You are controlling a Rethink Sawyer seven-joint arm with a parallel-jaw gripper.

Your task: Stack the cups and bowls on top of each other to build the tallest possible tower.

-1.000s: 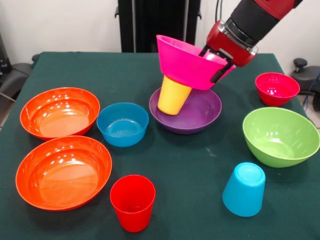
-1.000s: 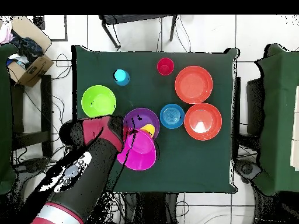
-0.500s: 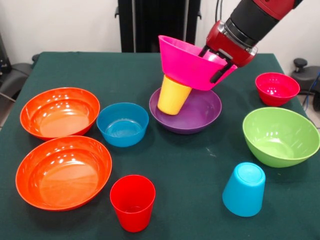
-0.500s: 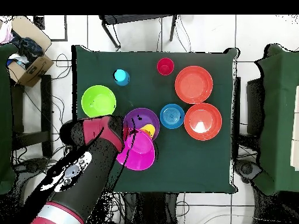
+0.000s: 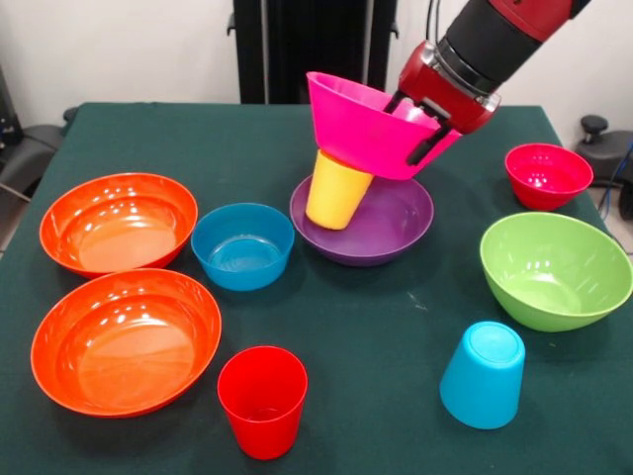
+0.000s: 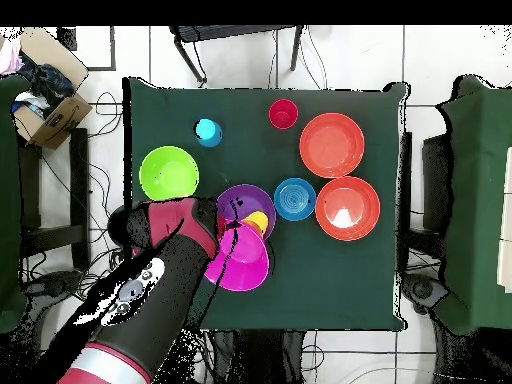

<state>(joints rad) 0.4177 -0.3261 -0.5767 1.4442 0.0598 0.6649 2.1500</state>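
Green cloth [image 5: 396, 336] — pincer [image 5: 420, 124] open at magenta bowl [image 5: 361, 124].

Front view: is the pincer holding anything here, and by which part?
No. The pincer is open around the magenta bowl's rim on the arm's side, one finger inside and one outside. The bowl is tilted, resting on the yellow cup.

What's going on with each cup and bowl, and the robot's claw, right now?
magenta bowl: tilted, lifted, propped on yellow cup
gripper: wide open, at magenta bowl
yellow cup: upright, leaning, in purple bowl
purple bowl: upright
light blue cup: upside down
red cup: upright, empty
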